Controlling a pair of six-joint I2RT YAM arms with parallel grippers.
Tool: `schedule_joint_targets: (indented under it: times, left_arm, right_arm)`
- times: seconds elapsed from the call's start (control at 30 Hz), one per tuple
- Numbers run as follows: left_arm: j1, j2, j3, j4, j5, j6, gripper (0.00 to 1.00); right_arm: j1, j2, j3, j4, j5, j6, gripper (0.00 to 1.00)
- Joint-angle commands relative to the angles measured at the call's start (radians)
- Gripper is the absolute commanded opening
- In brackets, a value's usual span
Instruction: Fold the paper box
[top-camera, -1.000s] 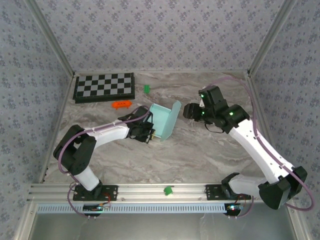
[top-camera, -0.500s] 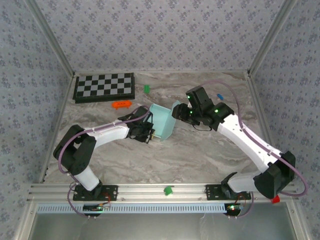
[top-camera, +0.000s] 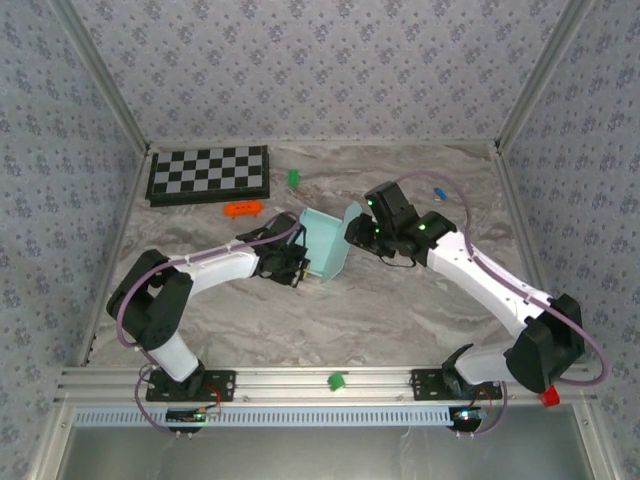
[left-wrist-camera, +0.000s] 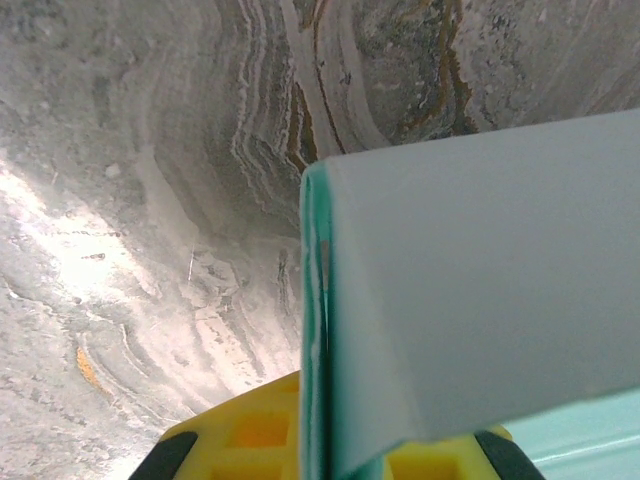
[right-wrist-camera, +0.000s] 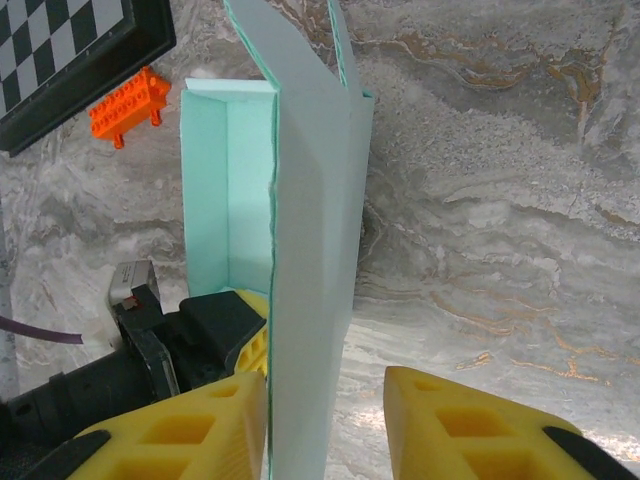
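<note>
Inside our parted right gripper (right-wrist-camera: 325, 400), a paper box (right-wrist-camera: 310, 200) flap is standing unfolded; our left gripper (left-wrist-camera: 335, 450) is clamping a raised wall.

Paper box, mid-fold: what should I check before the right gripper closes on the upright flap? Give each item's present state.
1. The left gripper is shut on a wall of the pale light-blue card paper box: ok.
2. The box's upright flap stands between the yellow fingers of the right gripper: ok.
3. Both fingers are against the flap: not ok; one finger stands apart from it.
4. The orange toy brick is clear of the box: ok; it lies apart, beside the black-and-white checkerboard.
5. The flap's lower edge is seated in the box: cannot tell, it is hidden.
</note>
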Motion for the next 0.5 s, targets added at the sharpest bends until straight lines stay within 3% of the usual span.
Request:
schedule_joint_targets:
  times: [0.0,0.47]
  left_arm:
    - [-0.008,0.016,0.035,-0.033,0.015,-0.075,0.06]
    - [-0.008,0.039,0.052,-0.004,0.035,-0.062,0.2]
  right_arm:
    - [0.009,0.005,-0.016,0.007,0.037,0.023,0.34]
    - [0.02,0.013,-0.004,-0.022,0.11,0.025,0.13]
